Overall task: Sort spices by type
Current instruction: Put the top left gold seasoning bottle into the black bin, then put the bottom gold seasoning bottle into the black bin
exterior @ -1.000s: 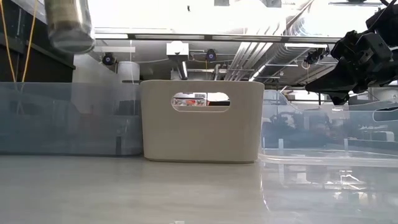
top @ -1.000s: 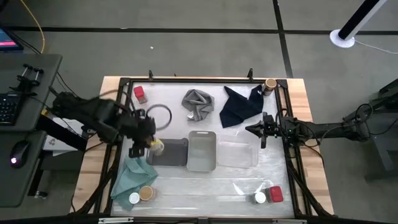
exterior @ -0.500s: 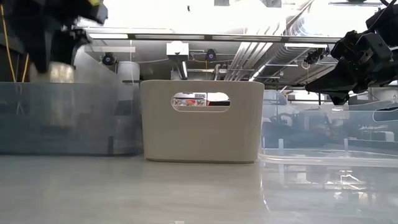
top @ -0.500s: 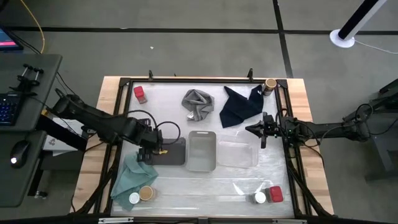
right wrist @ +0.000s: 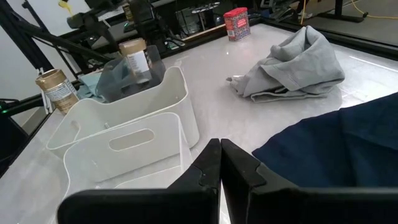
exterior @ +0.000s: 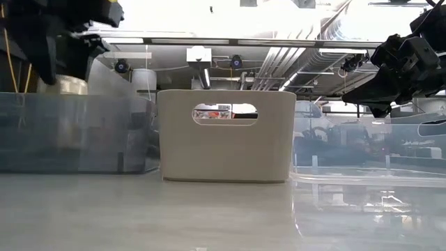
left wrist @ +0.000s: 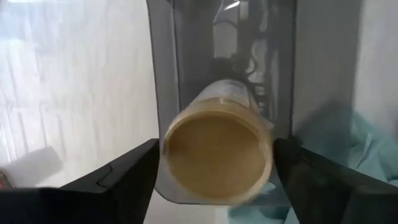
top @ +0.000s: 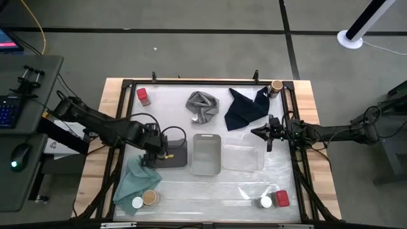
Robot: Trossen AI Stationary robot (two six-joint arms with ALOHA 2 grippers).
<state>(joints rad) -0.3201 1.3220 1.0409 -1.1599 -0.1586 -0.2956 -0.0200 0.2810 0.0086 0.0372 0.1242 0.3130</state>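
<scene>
My left gripper (top: 156, 152) is over the dark grey tray (top: 177, 159), opened around a round tan-topped jar (left wrist: 217, 155); the low view shows that jar (exterior: 66, 87) sunk partly behind the tray wall (exterior: 77, 132). My right gripper (right wrist: 219, 157) waits shut near the table's right edge, beside the navy cloth (top: 245, 108). Other jars stand on their bases: a red one (top: 143, 95) far left, a tan-topped one (top: 276, 86) far right, a white (top: 137, 202) and a tan one (top: 150, 197) on the teal cloth, and a white (top: 266, 202) and a red one (top: 282, 198) near right. My left gripper has let go of the jar between its two fingers (left wrist: 127, 177), which stand on opposite sides of the jar's body just below the tan top (left wrist: 173, 155). The fingers come from above, pointing down. The jar stays about upright, its lower part inside the dark tray; whether its base touches the tray floor I cannot tell.
A beige handled bin (top: 206, 154) stands right of the dark tray, and a clear tray (top: 243, 158) right of that. The grey cloth (top: 202, 105) lies crumpled at the far middle and the teal cloth (top: 132, 181) at the near left. A black frame borders the table.
My left gripper has moved toward the table's right and down, from beside the dark tray's left edge to over its inside. The jar it has just let go of has dropped from well above the tray rim to partly inside the tray, slowing in the last half second.
</scene>
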